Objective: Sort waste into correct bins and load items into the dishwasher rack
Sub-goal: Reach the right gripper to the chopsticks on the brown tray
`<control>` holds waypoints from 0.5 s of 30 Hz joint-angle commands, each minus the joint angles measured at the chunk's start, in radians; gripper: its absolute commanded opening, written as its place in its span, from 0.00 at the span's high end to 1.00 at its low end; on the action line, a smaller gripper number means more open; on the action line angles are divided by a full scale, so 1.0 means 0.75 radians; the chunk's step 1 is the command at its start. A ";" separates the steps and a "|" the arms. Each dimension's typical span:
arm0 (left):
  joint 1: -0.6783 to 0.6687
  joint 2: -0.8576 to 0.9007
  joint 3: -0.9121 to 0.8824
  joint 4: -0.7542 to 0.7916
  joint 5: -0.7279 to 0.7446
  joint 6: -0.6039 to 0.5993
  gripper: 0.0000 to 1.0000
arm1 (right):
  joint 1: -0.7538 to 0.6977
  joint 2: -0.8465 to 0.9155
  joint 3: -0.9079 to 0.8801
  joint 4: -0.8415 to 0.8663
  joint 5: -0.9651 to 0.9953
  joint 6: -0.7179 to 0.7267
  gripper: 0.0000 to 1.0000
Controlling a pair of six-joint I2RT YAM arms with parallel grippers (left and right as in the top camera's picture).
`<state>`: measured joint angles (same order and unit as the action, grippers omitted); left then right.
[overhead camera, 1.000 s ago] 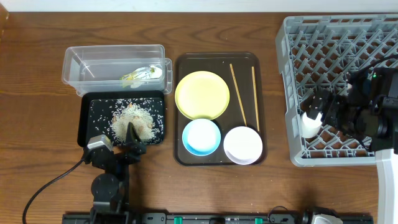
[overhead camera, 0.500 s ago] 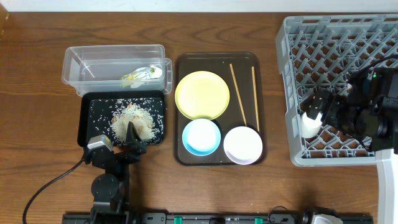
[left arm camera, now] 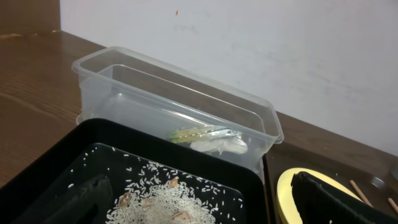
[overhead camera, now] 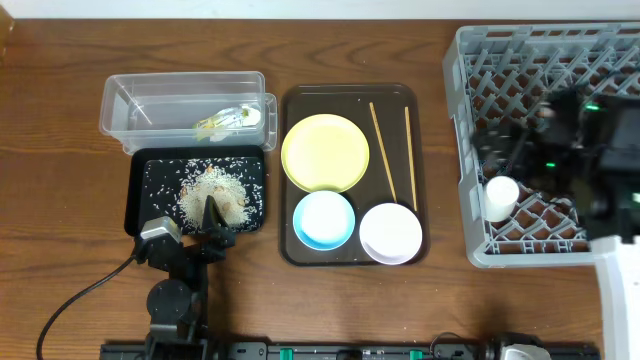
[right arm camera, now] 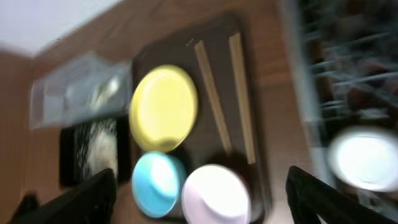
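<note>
The small white cup [overhead camera: 500, 197] stands alone in the front-left part of the grey dishwasher rack [overhead camera: 600, 60]. My right gripper [overhead camera: 515, 150] is blurred above the rack, apart from the cup, open and empty. In the right wrist view the gripper [right arm camera: 202, 171] looks down on the yellow plate [right arm camera: 163, 107], light-blue bowl [right arm camera: 158, 183], white-pink bowl [right arm camera: 216, 194], chopsticks [right arm camera: 211, 96] and cup [right arm camera: 367, 158]. My left gripper [overhead camera: 213, 215] is open and empty over the black tray [overhead camera: 145, 200] of rice scraps [overhead camera: 210, 190]. The green-and-yellow wrapper [overhead camera: 230, 118] lies in the clear tub [overhead camera: 130, 100].
The brown serving tray [overhead camera: 430, 180] in the middle holds the yellow plate [overhead camera: 325, 152], light-blue bowl [overhead camera: 324, 220], white-pink bowl [overhead camera: 391, 232] and two chopsticks [overhead camera: 383, 150]. In the left wrist view the tub [left arm camera: 124, 87] stands behind the black tray [left arm camera: 62, 168].
My right gripper has let go of the white cup and drawn up and away from it. The cup stays standing in the rack. The left arm has not moved.
</note>
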<state>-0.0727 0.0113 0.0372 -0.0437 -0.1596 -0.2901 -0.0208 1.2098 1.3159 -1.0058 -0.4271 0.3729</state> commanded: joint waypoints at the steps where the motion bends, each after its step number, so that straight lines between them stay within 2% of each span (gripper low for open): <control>1: 0.009 -0.001 -0.044 -0.015 0.004 0.017 0.05 | 0.244 0.113 0.015 0.001 0.164 0.020 0.16; 4: 0.009 -0.001 -0.044 -0.015 0.004 0.017 0.05 | 0.467 0.264 0.015 0.041 0.425 -0.010 0.07; 6: 0.009 -0.001 -0.044 -0.015 0.004 0.017 0.05 | 0.559 0.365 0.015 0.075 0.567 -0.039 0.09; 9: 0.009 -0.001 -0.044 -0.015 0.004 0.017 0.05 | 0.612 0.505 0.015 0.144 0.747 0.022 0.11; 15: 0.009 -0.001 -0.044 -0.015 0.004 0.017 0.05 | 0.604 0.784 0.015 0.335 0.760 0.055 0.30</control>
<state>-0.0727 0.0113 0.0368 -0.0429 -0.1593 -0.2901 0.4332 1.7233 1.3178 -0.7807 0.0757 0.3969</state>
